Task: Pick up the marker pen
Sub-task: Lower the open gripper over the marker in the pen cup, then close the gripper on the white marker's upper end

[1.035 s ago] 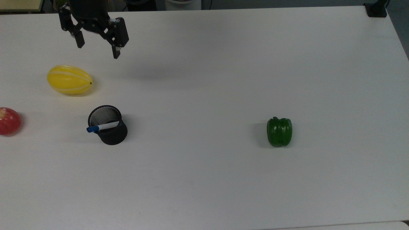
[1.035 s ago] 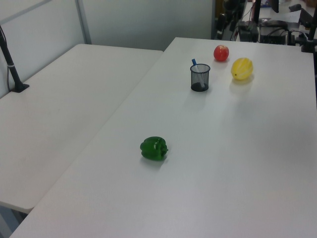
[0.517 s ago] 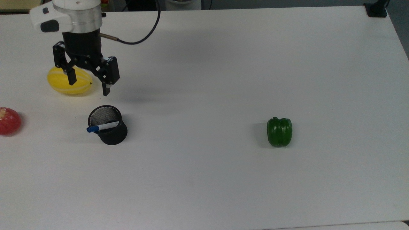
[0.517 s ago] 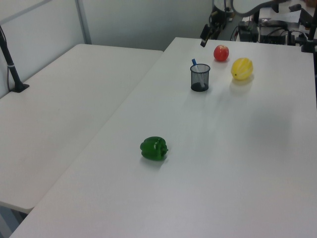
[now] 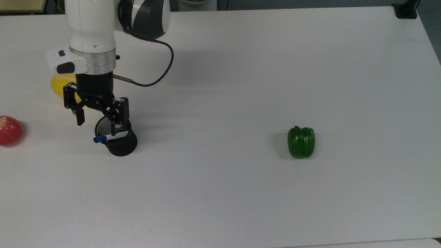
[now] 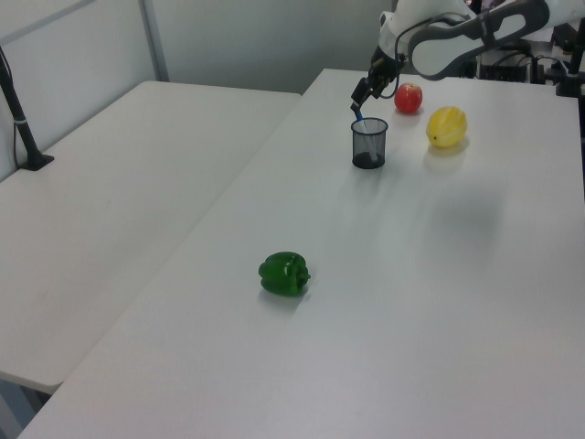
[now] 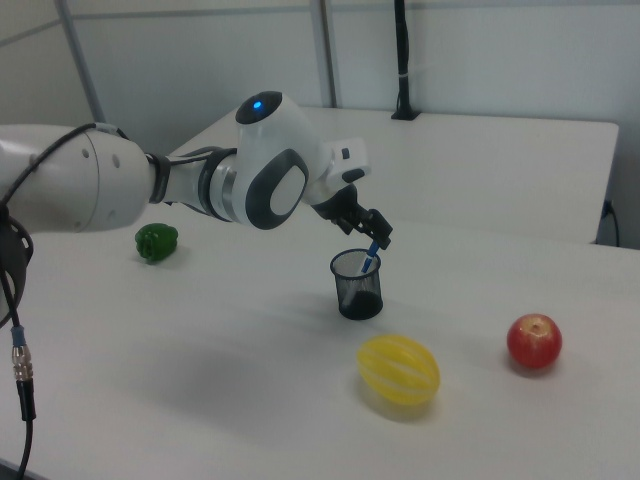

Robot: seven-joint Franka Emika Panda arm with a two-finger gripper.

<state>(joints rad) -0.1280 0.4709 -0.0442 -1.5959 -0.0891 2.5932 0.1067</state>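
The marker pen (image 5: 107,137), white with a blue cap, leans in a black mesh cup (image 5: 119,145) and its capped end sticks out past the rim toward the top view's left. My gripper (image 5: 96,124) hangs open just above the cup, with one finger over the cup's mouth and the other off to the top view's left of it. In the right view the gripper (image 7: 372,236) sits right above the pen's blue tip (image 7: 370,256) and the cup (image 7: 357,285). The left view shows the gripper (image 6: 359,96) over the cup (image 6: 368,144).
A yellow melon (image 5: 60,85) lies behind the cup, partly covered by my arm. A red apple (image 5: 10,130) sits at the top view's left edge. A green pepper (image 5: 301,142) stands far off to the top view's right on the white table (image 5: 241,86).
My arm has come down from the top view's upper edge, past the yellow melon, to just over the cup. The fingers stayed open. The pen, cup and fruit have not moved.
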